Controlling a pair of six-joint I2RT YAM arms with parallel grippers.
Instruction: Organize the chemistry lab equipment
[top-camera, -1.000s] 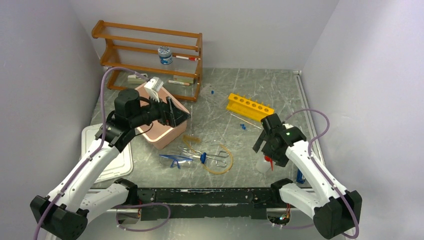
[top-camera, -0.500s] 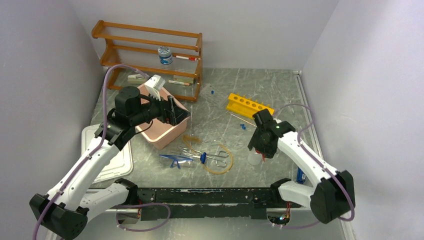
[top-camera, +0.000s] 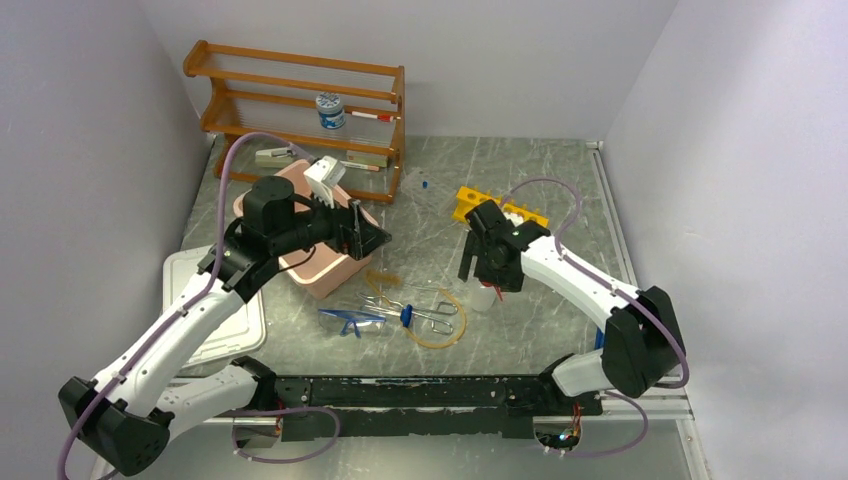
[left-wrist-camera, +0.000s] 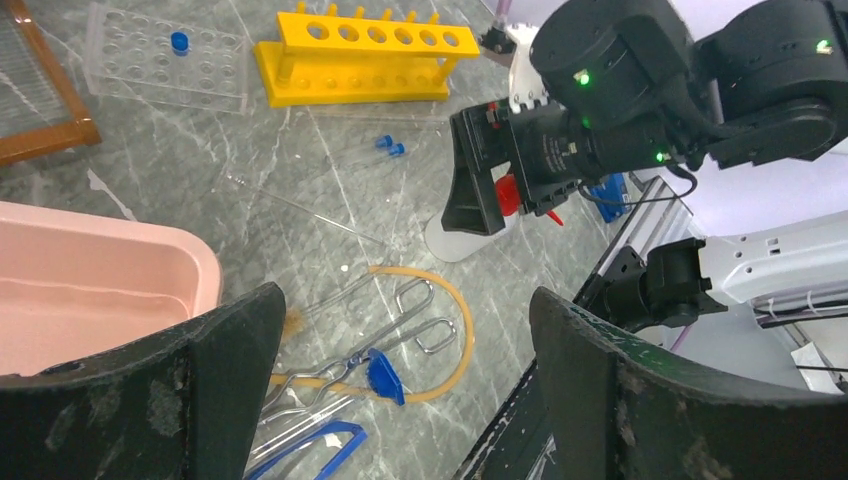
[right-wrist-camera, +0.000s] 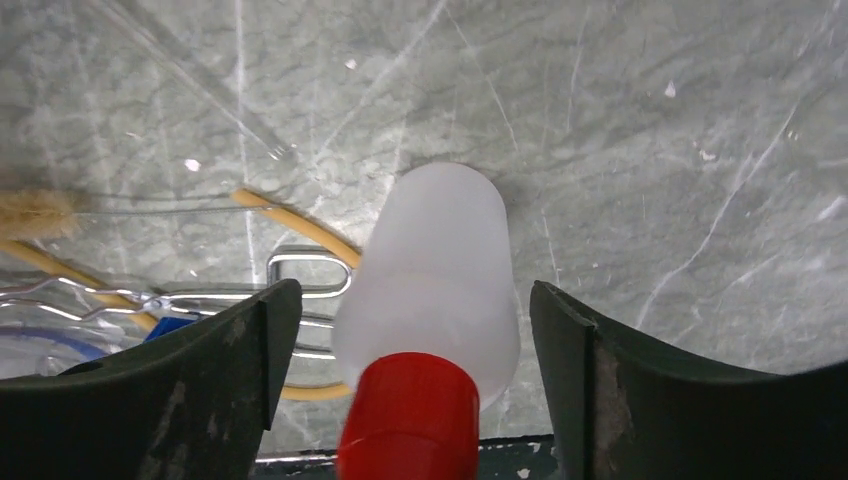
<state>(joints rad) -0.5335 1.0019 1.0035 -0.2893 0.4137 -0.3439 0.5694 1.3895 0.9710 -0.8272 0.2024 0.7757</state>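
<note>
Right now my right hand (right-wrist-camera: 415, 290) is over the squeeze bottle (right-wrist-camera: 430, 270), just on the near side of the yellow rack (top-camera: 497, 208). The fingers are spread wide and straddle the frosted body, with its red cap (right-wrist-camera: 410, 420) pointing back up at the wrist camera. There's daylight on the left side, so I wouldn't call it clamped, and I can't tell if the base rests on the tabletop (top-camera: 560, 180) or hangs just off it. The bottle looks light, likely near empty, with a soft, smooth, rounded plastic wall. I expect that wall to dent under a hard pinch, and the bottle could squirt out sideways. I'd close gently across the shoulder just below the cap, where the plastic should be stiffest, and keep off the thin nozzle. The amber tubing (right-wrist-camera: 300, 232) and metal tongs (right-wrist-camera: 310, 268) lie just beyond it on the side away from the rack, close enough to snag. My left hand (left-wrist-camera: 405, 295) hangs wide open and empty, well to the left of the rack.
</note>
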